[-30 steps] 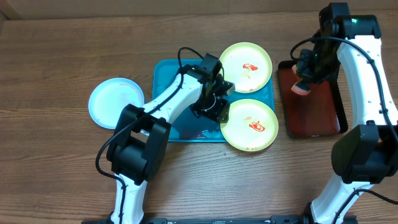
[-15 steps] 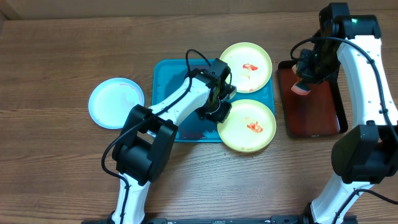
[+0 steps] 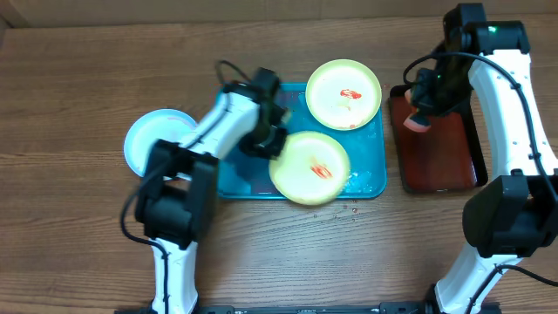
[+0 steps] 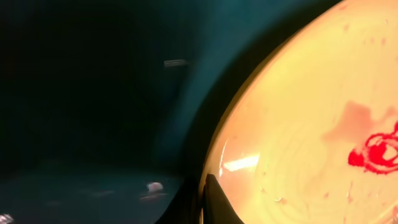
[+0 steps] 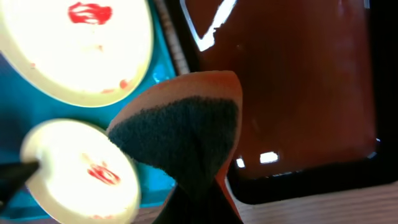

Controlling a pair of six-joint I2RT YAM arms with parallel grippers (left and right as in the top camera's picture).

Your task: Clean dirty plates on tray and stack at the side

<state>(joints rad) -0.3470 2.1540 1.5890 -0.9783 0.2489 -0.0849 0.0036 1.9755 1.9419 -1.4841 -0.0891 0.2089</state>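
My left gripper is shut on the rim of a yellow-green plate with a red smear. It holds that plate over the front of the teal tray. In the left wrist view the plate fills the right side, the fingers pinching its edge. A second smeared yellow-green plate lies at the tray's back right corner. A pale blue-white plate lies on the table left of the tray. My right gripper is shut on an orange sponge with a dark pad, above the dark-red tray.
The dark-red black-rimmed tray stands right of the teal tray. A few small droplets lie on the wooden table in front of the teal tray.
My left gripper has pulled the near yellow-green plate leftward, from the tray's front right to its front middle. The right arm has barely moved.
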